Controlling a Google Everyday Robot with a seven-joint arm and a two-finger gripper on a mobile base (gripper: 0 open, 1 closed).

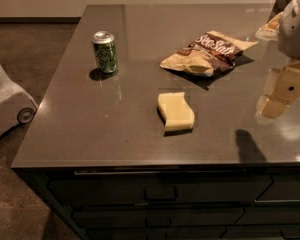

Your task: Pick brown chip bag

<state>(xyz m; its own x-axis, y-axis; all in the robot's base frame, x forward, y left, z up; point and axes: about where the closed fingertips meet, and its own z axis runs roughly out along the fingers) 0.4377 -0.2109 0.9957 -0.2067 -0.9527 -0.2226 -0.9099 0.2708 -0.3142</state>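
Three things rest on the dark surface (pixel 90 134). A green can (pixel 105 52) stands upright at the left. A pale yellow block (pixel 176 112) lies near the middle. The brown chip bag (pixel 207 53) lies flat behind it, to the right. The end effector (pixel 277 96) hangs at the right edge, apart from the bag; it is fully open.

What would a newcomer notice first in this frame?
The brown chip bag lies flat toward the back right of the dark countertop, and its white lettering catches the eye. A green can stands upright to the bag's left, and a pale yellow block lies nearer the camera. The end effector hangs over the counter at the right of the view, apart from the bag.
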